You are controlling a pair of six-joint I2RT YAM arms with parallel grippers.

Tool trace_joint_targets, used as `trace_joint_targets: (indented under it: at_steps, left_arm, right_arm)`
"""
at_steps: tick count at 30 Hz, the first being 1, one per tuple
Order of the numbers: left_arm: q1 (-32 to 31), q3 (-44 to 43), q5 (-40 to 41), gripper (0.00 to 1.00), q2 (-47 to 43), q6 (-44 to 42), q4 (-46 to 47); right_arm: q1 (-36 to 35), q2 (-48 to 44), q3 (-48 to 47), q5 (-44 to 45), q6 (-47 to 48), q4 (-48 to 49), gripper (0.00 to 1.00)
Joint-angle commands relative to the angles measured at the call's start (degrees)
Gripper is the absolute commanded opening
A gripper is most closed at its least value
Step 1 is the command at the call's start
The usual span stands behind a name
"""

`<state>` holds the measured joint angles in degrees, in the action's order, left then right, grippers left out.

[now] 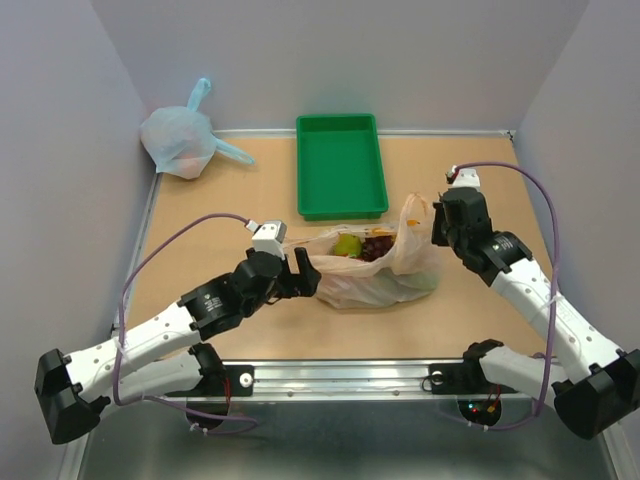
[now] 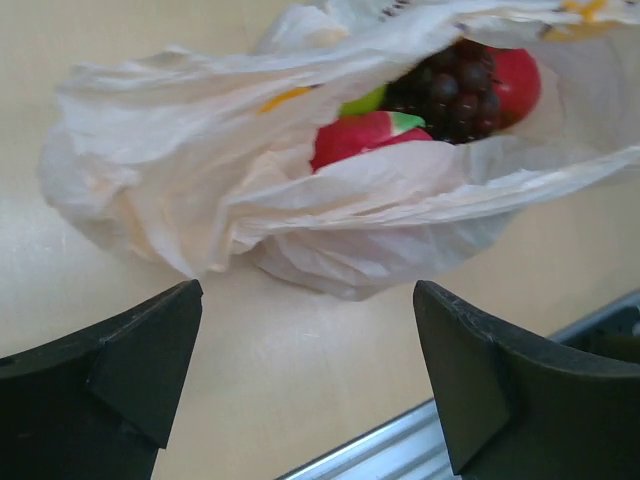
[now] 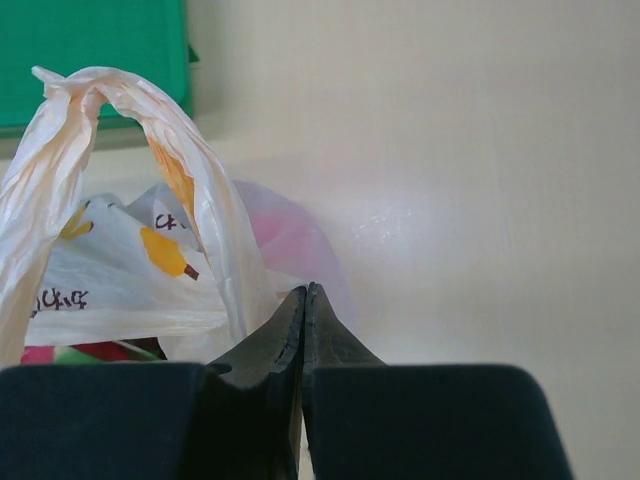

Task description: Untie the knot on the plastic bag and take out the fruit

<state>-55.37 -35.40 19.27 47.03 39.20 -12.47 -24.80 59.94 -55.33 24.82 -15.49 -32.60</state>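
Note:
The plastic bag lies on the table's middle with its mouth open. Fruit shows inside: dark grapes, a red dragon fruit with green scales, a red apple and a green piece. My left gripper is open and empty, well above the table just left of the bag's mouth, and in its wrist view the bag lies ahead. My right gripper is at the bag's right side. Its jaws are pressed together where the bag's raised handle strip runs down to them.
A green tray stands behind the bag and shows in the right wrist view. A pale blue knotted bag sits at the back left corner. A metal rail runs along the near edge. Walls enclose the table.

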Motion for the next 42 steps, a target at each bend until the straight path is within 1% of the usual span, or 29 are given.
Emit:
trace_joint_targets:
  at_steps: [1, 4, 5, 6, 8, 9, 10, 11, 12, 13, 14, 15, 17, 18, 20, 21, 24, 26, 30, 32, 38, 41, 42]
  left_arm:
    - [0.1, -9.1, -8.6, 0.99, -1.0, -7.1, -2.9]
    - [0.1, -14.6, -6.9, 0.99, 0.5, -11.2, -6.5]
    - [0.1, -18.1, -6.1, 0.99, 1.3, -12.4, -8.5]
    - [0.1, -19.7, -3.6, 0.99, 3.4, -15.2, -9.9]
    - [0.2, -23.8, -0.3, 0.99, 6.4, -17.6, -10.9]
    - [0.1, -25.1, 2.6, 0.99, 8.2, -19.5, -11.0]
    - [0.1, -26.0, 3.7, 0.99, 11.8, -20.4, -10.5]
    - [0.1, -27.9, 4.5, 0.99, 13.9, -20.8, -10.1]
    - [0.2, -28.9, 4.6, 0.99, 15.9, -21.3, -9.9]
    - [0.1, -30.4, 4.3, 0.99, 19.8, -22.1, -9.2]
    - [0.1, -30.9, 4.3, 0.99, 21.6, -22.2, -8.7]
    - [0.1, -31.2, 4.5, 0.99, 23.2, -21.9, -8.5]
    - [0.1, -30.9, 5.7, 0.99, 27.0, -20.0, -7.4]
    - [0.2, -30.4, 6.0, 0.99, 27.8, -19.1, -7.0]
    - [0.1, -28.7, 6.0, 0.99, 29.7, -16.0, -5.6]
    - [0.2, -28.0, 6.0, 0.99, 30.1, -14.9, -5.0]
    - [0.3, -25.3, 6.7, 0.99, 30.5, -10.4, -3.1]
    - [0.3, -23.4, 6.8, 0.99, 30.2, -8.6, -1.3]
    - [0.5, -20.6, 7.1, 0.99, 30.0, -4.7, 1.5]
    - [0.8, -18.9, 6.8, 0.99, 29.9, -2.9, 3.3]
    - [1.0, -13.4, 4.9, 0.98, 28.2, 2.3, 8.0]
    - [1.0, -9.7, 3.1, 0.9, 27.2, 4.6, 11.2]
    - [1.0, -8.7, 2.7, 0.86, 26.9, 5.1, 11.9]
  right_arm:
    - [0.3, -2.4, -1.7, -7.3, 2.7, 1.1, 0.05]
    - [0.3, -3.5, -2.3, -10.7, 2.7, 1.1, 0.07]
    - [0.4, -3.7, -2.4, -11.4, 2.7, 1.1, 0.07]
    - [0.3, -4.0, -2.5, -12.2, 2.8, 1.1, 0.07]
    - [0.3, -4.0, -2.2, -12.6, 2.9, 1.1, 0.07]
    - [0.3, -4.2, -2.0, -12.5, 2.9, 1.1, 0.08]
    - [0.3, -4.4, -1.9, -12.5, 2.9, 1.1, 0.09]
    - [0.3, -4.3, -1.7, -12.6, 2.8, 1.1, 0.11]
    - [0.3, -4.6, -1.7, -12.8, 2.6, 1.1, 0.14]
    - [0.3, -4.7, -1.7, -13.0, 2.5, 1.1, 0.17]
    - [0.3, -5.0, -1.8, -13.4, 2.4, 1.1, 0.21]
    - [0.3, -5.4, -2.1, -13.9, 2.1, 1.2, 0.4]
    - [0.3, -6.2, -3.1, -16.3, 2.1, 1.0, 0.59]
    - [0.4, -6.5, -3.6, -18.6, 1.9, 0.9, 0.78]
    - [0.3, -6.2, -6.0, -21.4, 1.6, 0.0, 0.94]
    - [0.3, -5.9, -7.0, -22.8, 1.3, -1.4, 0.96]
    - [0.2, -3.9, -10.9, -28.3, 0.5, -4.8, 1.0]
    - [-0.2, -3.3, -12.0, -29.6, -0.1, -5.6, 1.0]
    - [-3.1, -2.1, -13.3, -30.4, -1.7, -6.8, 1.0]
    - [-5.5, -0.4, -13.8, -29.6, -2.8, -7.4, 1.0]
    - [-10.7, 4.4, -12.6, -21.0, -4.9, -8.5, 1.0]
    - [-11.5, 6.3, -9.6, -16.3, -5.4, -8.6, 0.99]
    - [-11.5, 6.4, -8.7, -14.2, -5.7, -8.6, 0.95]
